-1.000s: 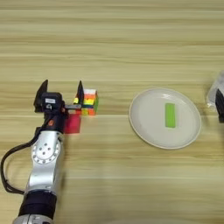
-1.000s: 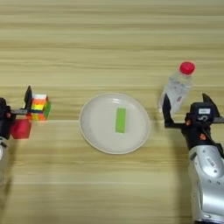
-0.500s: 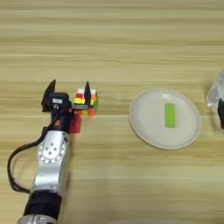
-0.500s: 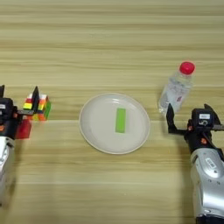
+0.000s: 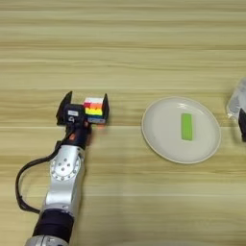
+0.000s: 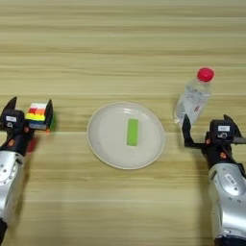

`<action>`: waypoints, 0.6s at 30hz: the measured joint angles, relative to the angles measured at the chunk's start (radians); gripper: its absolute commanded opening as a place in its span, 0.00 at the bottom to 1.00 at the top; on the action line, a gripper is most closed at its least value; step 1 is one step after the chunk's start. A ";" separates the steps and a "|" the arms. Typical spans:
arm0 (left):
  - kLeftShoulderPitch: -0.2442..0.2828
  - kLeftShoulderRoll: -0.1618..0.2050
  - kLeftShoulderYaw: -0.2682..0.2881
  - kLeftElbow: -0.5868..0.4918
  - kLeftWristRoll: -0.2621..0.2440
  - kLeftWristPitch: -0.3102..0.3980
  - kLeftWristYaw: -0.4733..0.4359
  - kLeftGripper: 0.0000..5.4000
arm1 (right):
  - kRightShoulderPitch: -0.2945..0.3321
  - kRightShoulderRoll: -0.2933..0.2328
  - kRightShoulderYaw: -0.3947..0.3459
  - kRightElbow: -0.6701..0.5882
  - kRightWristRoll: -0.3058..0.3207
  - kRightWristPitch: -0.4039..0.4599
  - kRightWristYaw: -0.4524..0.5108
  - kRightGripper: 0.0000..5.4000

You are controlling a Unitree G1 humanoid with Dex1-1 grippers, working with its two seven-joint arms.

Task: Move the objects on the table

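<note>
**A:** Status on your left gripper point(image 5: 82, 106)?

**B:** Its jaws are spread around the puzzle cube point(image 5: 94, 109). One finger sits at the cube's right face; the other stands well off to the left with a gap between. I can't tell whether the right finger touches. The cube is on the counter point(image 5: 125, 53), left of the white plate point(image 5: 156, 139). A sliver of the red cube point(image 6: 31, 145) peeks out under the gripper, mostly hidden.

**A:** How will the puzzle cube handle?

**B:** My read: light, rigid plastic, flat slick faces. You should take it on two opposite faces, centred and square. Off-centre and it'll likely pivot or a layer may twist.

**A:** Right side?

**B:** Your right gripper point(image 6: 208, 133) has its jaws spread, parked just in front of the bottle point(image 6: 193, 99), with nothing in them. The bottle stands upright just right of the plate, red cap up.

**A:** Bottle grip?

**B:** It looks like thin clear plastic, so probably light, smooth and a bit squashy. It's tall and narrow, so it'll tip easily. You want mid-body, below the shoulder, with moderate squeeze. Avoid the cap.

**A:** Anything on the plate?

**B:** A green strip point(image 5: 186, 126) lies flat in the middle. Neither gripper is near it.
</note>
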 measured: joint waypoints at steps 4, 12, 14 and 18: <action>-0.004 0.000 -0.007 0.019 0.004 -0.001 0.002 1.00 | 0.000 0.000 0.000 0.000 0.000 -0.002 0.000 1.00; -0.023 0.000 -0.010 0.053 0.004 -0.013 0.003 1.00 | 0.000 0.001 0.000 0.000 0.000 -0.003 -0.003 1.00; -0.031 0.000 -0.012 0.066 0.004 -0.020 0.004 1.00 | -0.002 0.001 0.000 0.000 0.000 -0.003 -0.003 1.00; -0.042 0.000 -0.013 0.084 0.004 -0.028 0.005 1.00 | -0.004 0.001 0.000 0.000 0.000 -0.003 -0.003 1.00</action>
